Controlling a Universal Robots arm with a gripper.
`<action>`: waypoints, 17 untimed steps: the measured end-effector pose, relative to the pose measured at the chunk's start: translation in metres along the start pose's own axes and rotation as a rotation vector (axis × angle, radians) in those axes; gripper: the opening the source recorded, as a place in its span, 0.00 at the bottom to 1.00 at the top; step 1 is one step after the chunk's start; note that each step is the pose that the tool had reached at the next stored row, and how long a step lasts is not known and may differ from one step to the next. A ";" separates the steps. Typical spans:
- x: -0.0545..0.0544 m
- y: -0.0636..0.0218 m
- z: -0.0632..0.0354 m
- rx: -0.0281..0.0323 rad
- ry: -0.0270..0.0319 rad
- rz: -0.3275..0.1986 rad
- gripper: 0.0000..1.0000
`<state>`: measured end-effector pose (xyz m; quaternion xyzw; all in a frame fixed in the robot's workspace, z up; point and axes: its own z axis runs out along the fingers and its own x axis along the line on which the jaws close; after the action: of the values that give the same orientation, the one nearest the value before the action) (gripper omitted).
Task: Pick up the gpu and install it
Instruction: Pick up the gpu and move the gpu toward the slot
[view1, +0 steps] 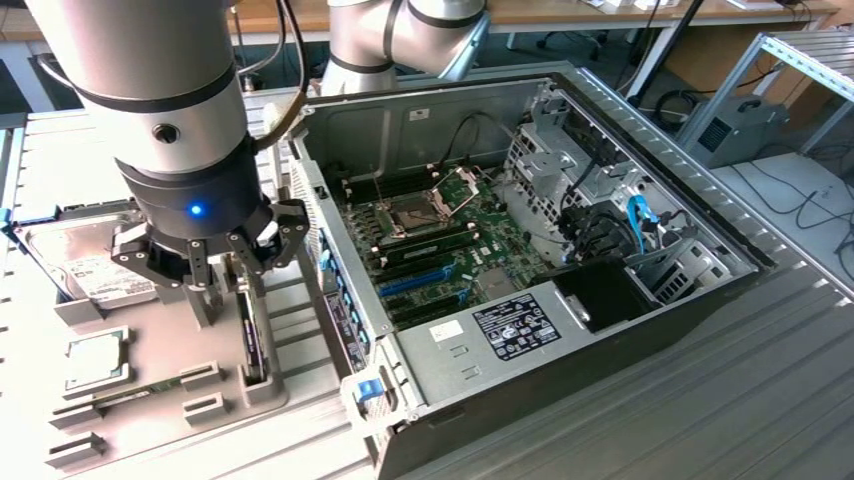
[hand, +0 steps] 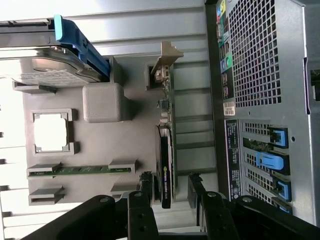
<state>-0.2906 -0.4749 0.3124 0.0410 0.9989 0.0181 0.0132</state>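
Your gripper (hand: 170, 192) is spread wide, nothing held. The gpu (hand: 165, 165) stands on edge in the grey tray (hand: 100, 142), lined up btwn the fingers (hand: 146, 187) but nearer one. Risk: closing off-centre could tilt the card or jam it.

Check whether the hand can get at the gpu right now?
Likely yes: the hand is open, lined up over the gpu standing on edge, with nothing between them.

- I saw an open grey metal computer case (view1: 387, 130) with a green motherboard (view1: 487, 245).
- On the grey plastic tray (hand: 135, 135) lay a silver white-labelled hard drive (view1: 87, 265), a square silver processor (hand: 50, 131) and a narrow green memory stick (hand: 80, 170).
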 end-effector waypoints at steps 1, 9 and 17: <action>0.000 0.0000 0.0006 0.0000 0.0000 0.000 0.42; 0.000 0.0034 0.0065 0.0011 0.0000 0.000 0.42; 0.002 0.0161 0.0114 0.0127 -0.0011 0.000 0.42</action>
<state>-0.2906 -0.4583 0.3015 0.0411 0.9990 0.0118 0.0135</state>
